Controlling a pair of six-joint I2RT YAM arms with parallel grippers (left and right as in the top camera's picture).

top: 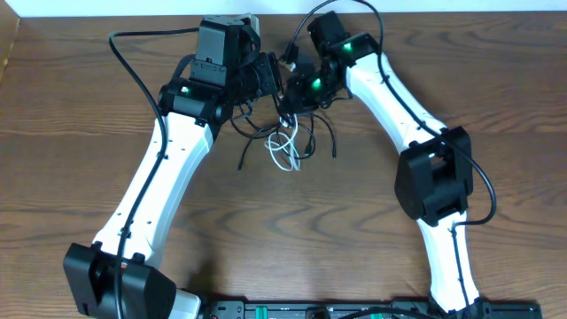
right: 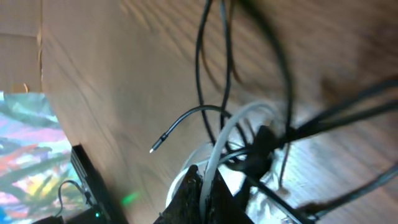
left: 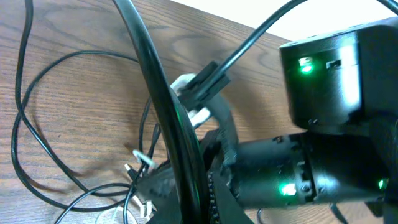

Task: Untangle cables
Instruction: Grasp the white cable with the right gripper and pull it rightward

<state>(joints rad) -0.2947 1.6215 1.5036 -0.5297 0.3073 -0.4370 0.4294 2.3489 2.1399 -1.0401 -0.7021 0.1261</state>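
1. Wooden tabletop (top: 496, 106) fills my overhead feed, brown grain on every side.
2. I take the white cord (top: 283, 152) as my landmark. It lies coiled in small loops, and the black cables (top: 306, 131) tangle over and beside it, with loose ends trailing outward.
3. The left gripper (top: 276, 84) sits just beyond the white cord, clenched. I cannot tell whether it pinches anything.
4. The right gripper (right: 200, 180) is squeezed closed right at the white cord, which runs to its fingertips. I cannot tell whether the cord is actually caught.

L arm (top: 168, 168) & R arm (top: 390, 97) both bent inward, wrists nearly meeting at far centre. L fingers (top: 271, 84) closed; R fingers (right: 200, 193) pinched together.
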